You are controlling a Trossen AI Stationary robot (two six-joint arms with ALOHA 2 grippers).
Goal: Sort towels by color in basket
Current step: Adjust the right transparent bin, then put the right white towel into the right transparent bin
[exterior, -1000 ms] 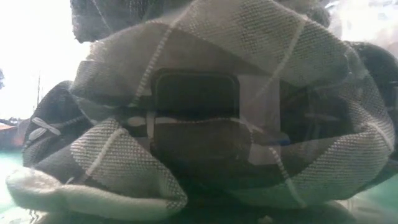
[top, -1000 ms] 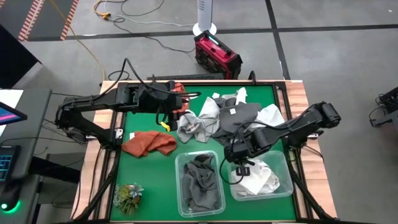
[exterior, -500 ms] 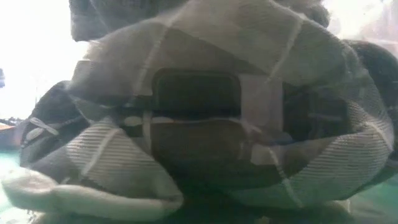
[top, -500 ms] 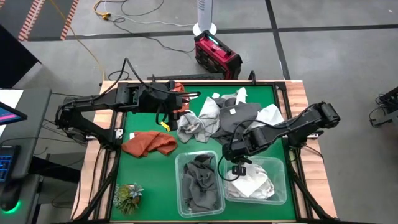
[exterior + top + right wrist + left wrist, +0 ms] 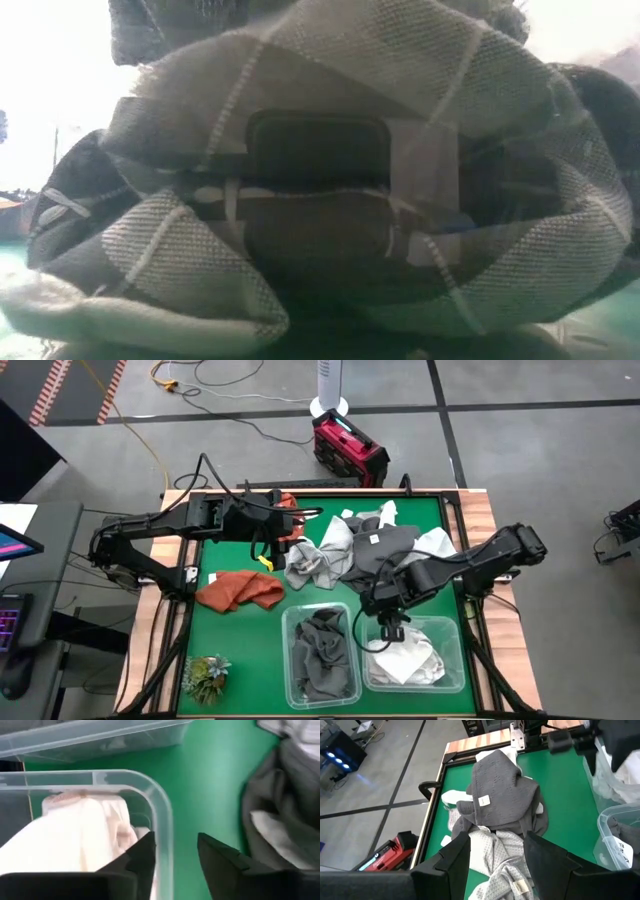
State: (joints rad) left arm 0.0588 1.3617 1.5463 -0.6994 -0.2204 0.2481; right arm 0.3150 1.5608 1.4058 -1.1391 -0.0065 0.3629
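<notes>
We are finishing a drop: our right gripper [image 5: 388,626] is hovering at the rim of the clear bin [image 5: 452,678] holding the white towels [image 5: 408,658], fingers apart and empty. Beside that bin, the second bin [image 5: 292,678] is holding dark grey towels [image 5: 322,648]. The mixed pile [image 5: 365,545] is lying just beyond the bins, the rust-orange towel [image 5: 240,590] off to their side. Our left gripper [image 5: 495,857] is waiting, fingers apart, over the pile's edge. Next we are judging a reach back to the pile for one cloth.

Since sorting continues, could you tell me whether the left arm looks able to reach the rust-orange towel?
Probably yes: the rust-orange towel lies uncovered on the mat, just beside the left gripper.
</notes>
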